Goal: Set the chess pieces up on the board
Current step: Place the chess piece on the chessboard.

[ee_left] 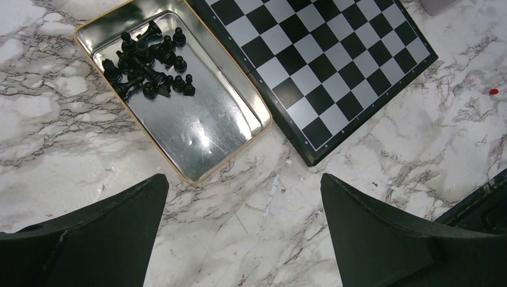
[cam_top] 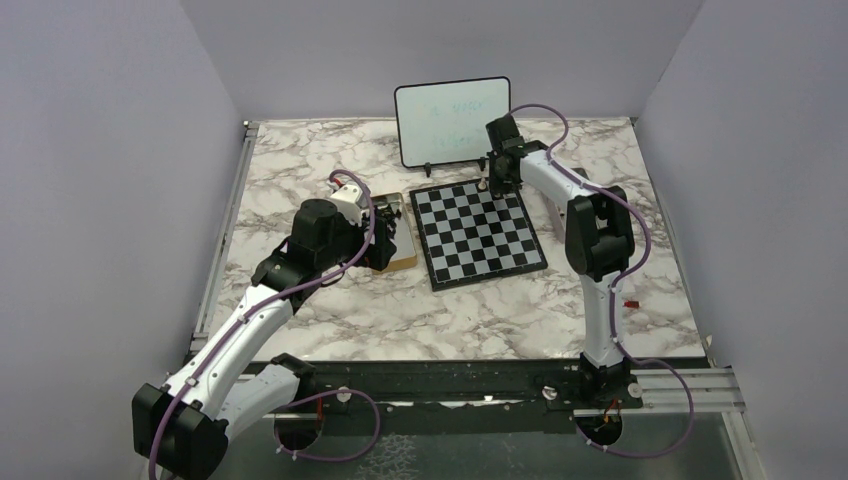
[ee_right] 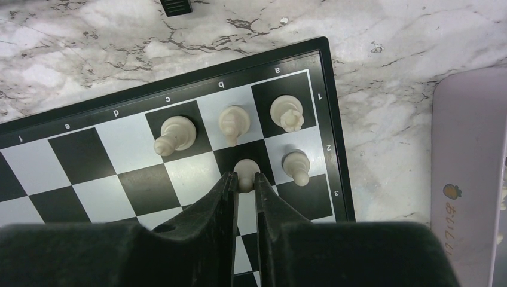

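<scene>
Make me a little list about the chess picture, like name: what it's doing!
board: black and grey squares, on the marble table
white pieces: five in one corner, three on the edge row, two on the next
right gripper: jaws closed on the pawn at square b2
left gripper: wide open, empty, above the table beside the tin
black pieces: heaped in the tin

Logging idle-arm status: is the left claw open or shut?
Open. In the left wrist view the left claw has its two fingers wide apart, only bare marble table between them.
</scene>
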Motion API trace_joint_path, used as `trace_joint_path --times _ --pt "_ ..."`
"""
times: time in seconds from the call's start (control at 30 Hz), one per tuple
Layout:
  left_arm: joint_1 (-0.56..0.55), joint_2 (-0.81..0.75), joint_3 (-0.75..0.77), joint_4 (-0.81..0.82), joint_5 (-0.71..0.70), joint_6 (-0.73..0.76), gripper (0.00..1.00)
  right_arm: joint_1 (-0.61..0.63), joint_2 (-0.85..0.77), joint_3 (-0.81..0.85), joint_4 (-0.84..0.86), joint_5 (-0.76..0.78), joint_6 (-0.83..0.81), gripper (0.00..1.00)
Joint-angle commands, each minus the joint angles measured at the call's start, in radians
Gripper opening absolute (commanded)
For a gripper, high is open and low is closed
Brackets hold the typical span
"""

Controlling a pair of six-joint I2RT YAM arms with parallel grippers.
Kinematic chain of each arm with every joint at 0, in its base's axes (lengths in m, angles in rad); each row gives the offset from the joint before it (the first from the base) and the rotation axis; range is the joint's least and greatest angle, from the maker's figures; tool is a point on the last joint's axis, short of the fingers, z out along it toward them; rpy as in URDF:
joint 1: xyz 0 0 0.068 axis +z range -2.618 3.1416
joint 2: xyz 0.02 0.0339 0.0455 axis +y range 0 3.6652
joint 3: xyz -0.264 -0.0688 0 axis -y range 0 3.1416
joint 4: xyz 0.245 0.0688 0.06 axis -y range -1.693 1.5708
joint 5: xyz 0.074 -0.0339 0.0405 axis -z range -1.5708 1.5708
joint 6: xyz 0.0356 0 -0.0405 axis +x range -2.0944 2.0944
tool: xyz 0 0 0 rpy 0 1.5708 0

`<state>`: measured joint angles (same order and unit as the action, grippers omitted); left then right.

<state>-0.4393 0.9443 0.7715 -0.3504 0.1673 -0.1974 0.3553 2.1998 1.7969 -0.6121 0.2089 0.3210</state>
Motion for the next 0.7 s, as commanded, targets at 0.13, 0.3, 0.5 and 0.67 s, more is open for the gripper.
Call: trace_joint_path --times 0.13,0.3,0.5,0.67 --pt "-0.004 -0.017 -0.003 0.004 0.005 0.008 0.99 0.006 0.016 0.035 -0.028 0.008 -0.003 0.23" --pt "-0.004 -0.017 -0.002 0.004 0.003 0.009 0.99 0.006 -0.012 0.036 -0.031 0.003 -0.007 0.25" --pt "-0.004 -0.039 -0.006 0.002 -0.004 0.009 0.99 0.005 -0.049 0.057 -0.066 0.023 -0.03 0.28" --pt "-0.004 -0.046 -0.005 0.002 0.001 0.006 0.99 0.004 -0.11 0.048 -0.075 0.035 -0.04 0.3"
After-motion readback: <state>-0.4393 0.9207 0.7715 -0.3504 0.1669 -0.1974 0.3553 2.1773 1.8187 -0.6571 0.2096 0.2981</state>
